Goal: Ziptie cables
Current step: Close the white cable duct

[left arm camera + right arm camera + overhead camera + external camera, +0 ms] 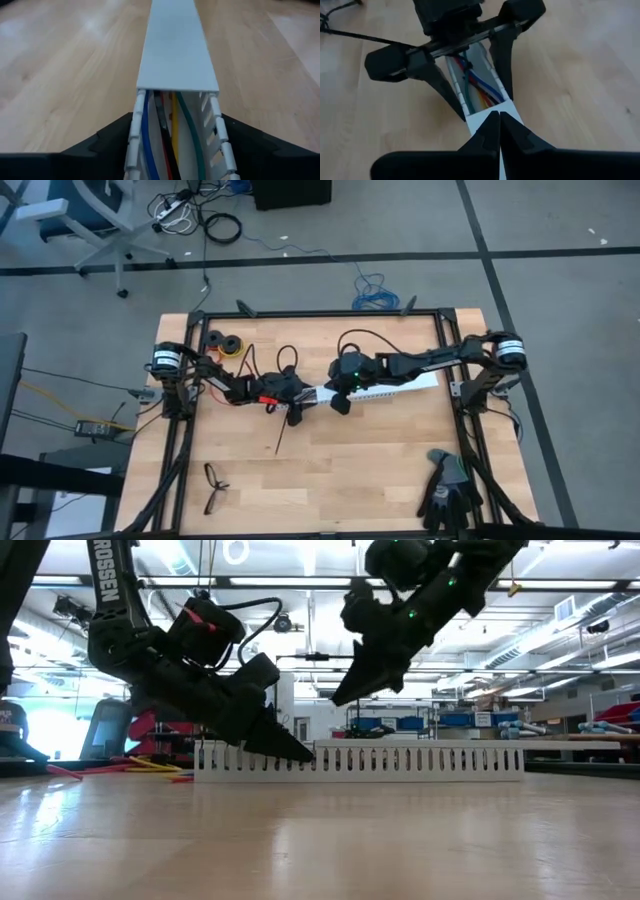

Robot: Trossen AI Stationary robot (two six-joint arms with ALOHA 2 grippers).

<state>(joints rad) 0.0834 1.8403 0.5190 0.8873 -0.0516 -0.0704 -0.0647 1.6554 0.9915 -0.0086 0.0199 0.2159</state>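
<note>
The cables (150,135) look thin and floppy inside the slotted white duct (177,55), so the left gripper (175,150) straddles the duct's open end with fingers spread, touching it or not is unclear, best gripped as 1 bunch, while the right gripper (499,127) hovers pinched shut, empty, over the lid.

Overhead, table-level and two close wrist cameras all share the slotted strip (395,392).

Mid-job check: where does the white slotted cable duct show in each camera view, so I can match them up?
High view: white slotted cable duct at table centre, mostly under the right arm.
Low view: long comb-like strip across the middle.
Left wrist view: runs up the centre, wires inside.
Right wrist view: centre.
Shared landmark: left gripper, open, straddling the duct's uncovered end.
</note>
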